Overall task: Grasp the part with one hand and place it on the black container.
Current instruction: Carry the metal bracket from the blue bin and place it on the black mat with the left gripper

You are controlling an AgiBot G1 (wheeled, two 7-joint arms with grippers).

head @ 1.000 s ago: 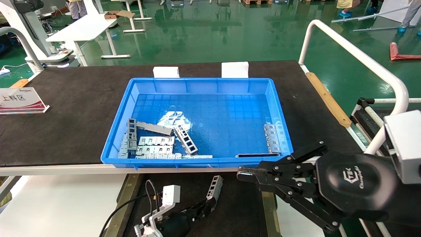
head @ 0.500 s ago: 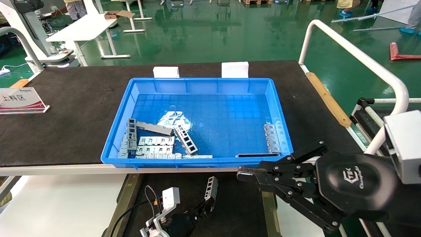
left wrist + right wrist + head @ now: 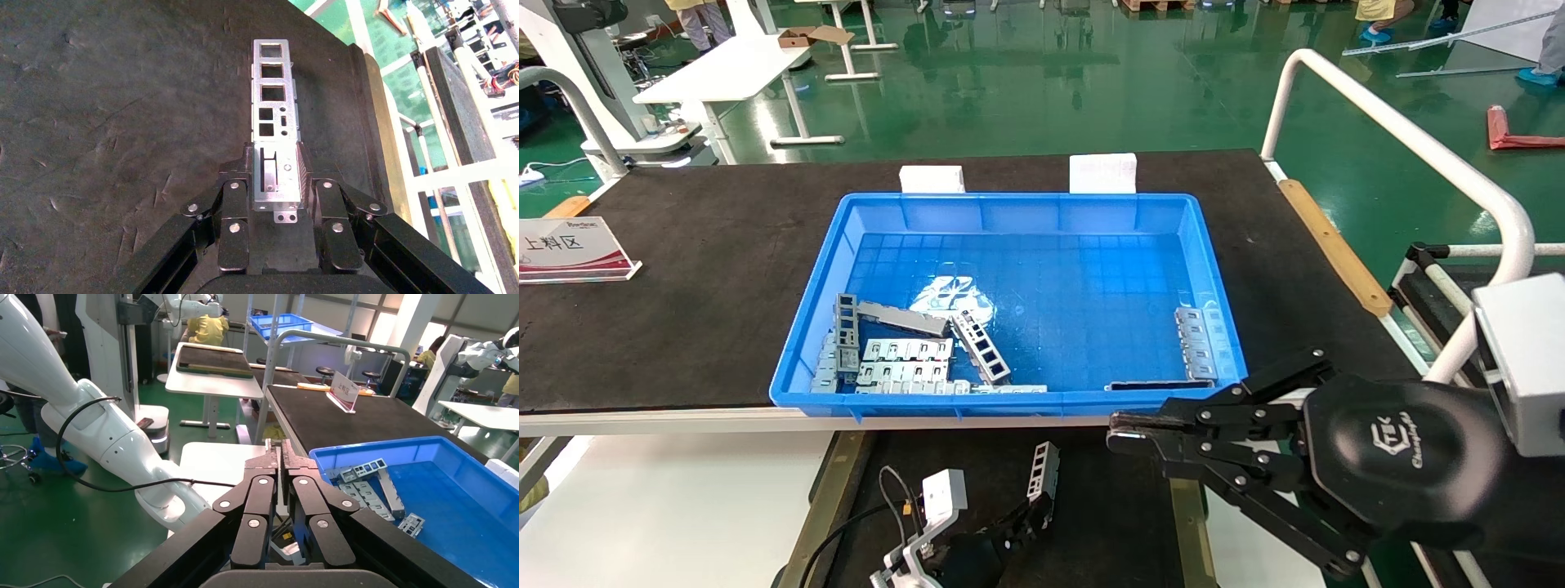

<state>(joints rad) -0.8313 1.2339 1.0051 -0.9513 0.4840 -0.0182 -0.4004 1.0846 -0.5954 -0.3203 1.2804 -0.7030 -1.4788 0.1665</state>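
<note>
My left gripper (image 3: 1032,513) is shut on the part (image 3: 1042,472), a slim silver-grey ladder-like bar. It holds the bar low over the black container (image 3: 1115,523), the flat black tray with brass-coloured rails (image 3: 823,490) below the table's front edge. In the left wrist view the part (image 3: 273,116) sticks out from my left gripper (image 3: 275,177) over the tray's black surface (image 3: 110,122). My right gripper (image 3: 1120,431) is shut and empty, held still above the tray's right side near the blue bin's front right corner; it also shows in the right wrist view (image 3: 281,454).
The blue grid-bottomed bin (image 3: 1026,214) stands on the black table mat (image 3: 682,245) and holds several more metal parts (image 3: 903,359) at its front left and some (image 3: 1196,343) at its right. A white rail (image 3: 1401,131) stands at the right. A sign (image 3: 568,249) stands far left.
My left gripper has moved slightly down and towards me with the part, lowering it to the black tray. My right arm has not moved.
</note>
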